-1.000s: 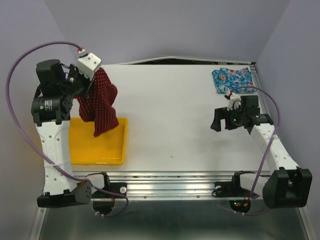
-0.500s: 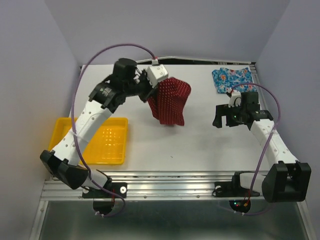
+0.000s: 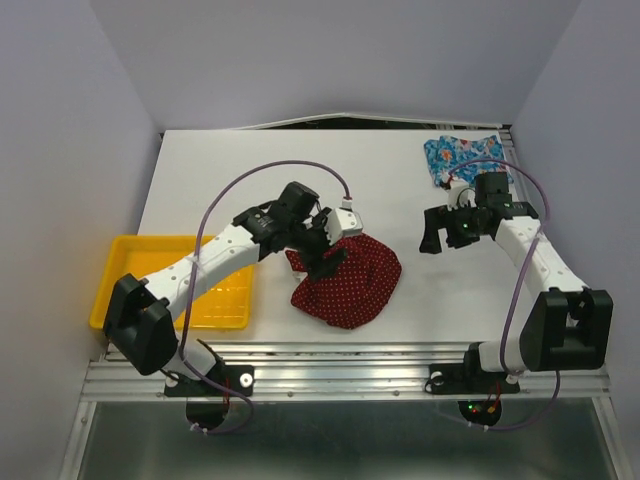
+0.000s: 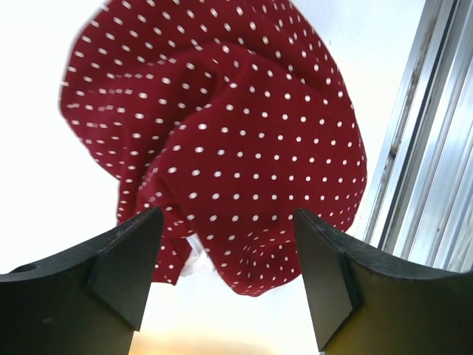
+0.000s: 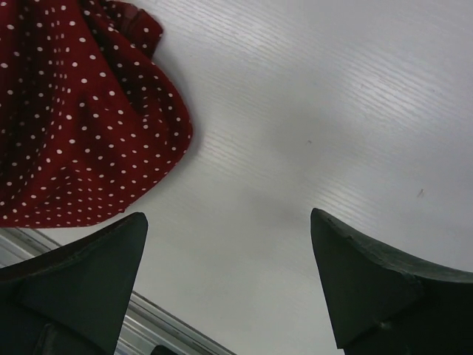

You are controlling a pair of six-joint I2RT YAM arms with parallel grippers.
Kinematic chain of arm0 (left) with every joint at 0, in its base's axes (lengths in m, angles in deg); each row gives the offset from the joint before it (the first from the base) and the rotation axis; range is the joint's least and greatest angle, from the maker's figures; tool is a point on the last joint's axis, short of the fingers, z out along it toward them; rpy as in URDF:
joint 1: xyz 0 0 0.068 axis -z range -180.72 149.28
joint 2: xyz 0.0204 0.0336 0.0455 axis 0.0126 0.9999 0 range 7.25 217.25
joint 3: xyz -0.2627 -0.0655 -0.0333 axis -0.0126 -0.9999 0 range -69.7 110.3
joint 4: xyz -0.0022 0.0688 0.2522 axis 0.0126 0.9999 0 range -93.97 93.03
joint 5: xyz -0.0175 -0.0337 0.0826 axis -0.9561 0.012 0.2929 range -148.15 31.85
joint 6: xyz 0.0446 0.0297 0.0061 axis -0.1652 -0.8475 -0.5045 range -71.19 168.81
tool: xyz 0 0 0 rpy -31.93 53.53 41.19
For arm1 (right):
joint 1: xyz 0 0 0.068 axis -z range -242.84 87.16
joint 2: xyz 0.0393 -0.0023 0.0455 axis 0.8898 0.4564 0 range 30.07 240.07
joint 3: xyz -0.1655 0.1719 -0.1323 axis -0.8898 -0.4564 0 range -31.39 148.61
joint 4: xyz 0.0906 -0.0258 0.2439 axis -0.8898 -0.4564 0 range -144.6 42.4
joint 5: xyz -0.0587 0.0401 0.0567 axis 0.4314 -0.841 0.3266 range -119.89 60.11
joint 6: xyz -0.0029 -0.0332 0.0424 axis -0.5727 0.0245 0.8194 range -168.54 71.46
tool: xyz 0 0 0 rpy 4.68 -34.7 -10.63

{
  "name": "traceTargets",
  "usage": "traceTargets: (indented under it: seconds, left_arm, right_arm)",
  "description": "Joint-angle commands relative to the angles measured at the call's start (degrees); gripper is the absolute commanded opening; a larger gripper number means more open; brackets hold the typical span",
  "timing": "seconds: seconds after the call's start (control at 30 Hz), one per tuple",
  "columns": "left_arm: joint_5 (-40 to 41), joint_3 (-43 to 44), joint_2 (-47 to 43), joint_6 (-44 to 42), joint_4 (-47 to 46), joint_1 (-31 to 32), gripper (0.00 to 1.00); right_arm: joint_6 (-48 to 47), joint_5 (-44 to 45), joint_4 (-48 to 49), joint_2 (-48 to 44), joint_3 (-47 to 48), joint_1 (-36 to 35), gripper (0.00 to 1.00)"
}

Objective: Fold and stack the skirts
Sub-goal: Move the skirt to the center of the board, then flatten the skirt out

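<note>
1. Top view: you see the dark red skirt (image 3: 352,285) heaped on the table (image 3: 250,180), with the left gripper (image 3: 325,255) over the heap's 10 o'clock edge. The blue floral skirt (image 3: 462,160) lies at the table's 1 o'clock corner, and the right gripper (image 3: 432,235) hangs near it.
2. Left wrist: your left gripper (image 4: 225,274) is spread and pinches nothing. The red skirt (image 4: 222,133) is bunched at 12 o'clock.
3. Right wrist: your right gripper (image 5: 225,281) is spread wide over the table (image 5: 310,111), and the red skirt (image 5: 66,118) lies at 10 o'clock.
</note>
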Motion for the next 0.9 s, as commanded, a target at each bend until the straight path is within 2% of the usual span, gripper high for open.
traceTargets:
  seconds: [0.0, 0.1, 0.13, 0.23, 0.4, 0.5, 0.63, 0.67, 0.73, 0.8, 0.83, 0.87]
  left_arm:
    - [-3.8, 1.6, -4.8, 2.8, -3.2, -4.3, 0.82]
    - [-7.4, 1.5, -3.6, 5.3, -2.4, -13.3, 0.82]
    - [-6.3, 1.7, -3.0, 6.0, -2.5, -17.2, 0.82]
    - [-2.1, 2.9, 1.0, 9.8, -3.0, -21.2, 0.82]
    - [-2.5, 4.9, 9.9, 11.8, -0.3, -22.4, 0.82]
    - [-3.4, 4.6, 13.9, 14.1, -1.4, -22.4, 0.83]
    - [-2.9, 5.0, 17.0, 16.2, -2.5, -22.3, 0.83]
    - [-1.8, 5.0, 18.4, 17.1, -2.6, -22.3, 0.83]
    - [-1.2, 4.8, 19.6, 17.7, -2.7, -22.3, 0.8]
    - [-1.9, 5.0, 21.7, 17.6, -2.0, -22.1, 0.72]
    - [-4.0, 5.2, 23.2, 17.3, -1.1, -22.1, 0.62]
    - [-5.2, 5.4, 23.8, 16.9, -0.5, -22.1, 0.57]
  right_arm:
    - [-2.8, -10.9, -3.1, 2.4, 4.9, -0.7, 0.95]
    - [-1.3, -13.1, -1.9, 3.3, 5.6, -4.8, 0.92]
    - [-1.1, -12.9, -0.2, 3.4, 5.8, -6.3, 0.92]
    - [-0.2, -12.5, 2.5, 4.4, 8.1, -13.8, 0.92]
    - [-3.1, -9.7, 3.9, 8.1, 12.6, -25.7, 0.92]
    - [-5.6, -2.6, 4.2, 10.7, 11.7, -34.0, 0.89]
    - [-5.9, 4.4, 7.9, 11.2, 5.7, -38.7, 0.68]
    - [-5.9, 5.3, 8.4, 11.2, 4.6, -39.2, 0.57]
    - [-6.9, 7.4, 9.2, 10.3, 1.7, -39.2, 0.42]
    - [-7.8, 8.8, 9.3, 8.8, 0.1, -39.2, 0.32]
    - [-8.7, 9.8, 9.3, 6.9, -1.4, -39.2, 0.22]
    - [-9.1, 10.3, 9.2, 5.9, -2.1, -39.2, 0.19]
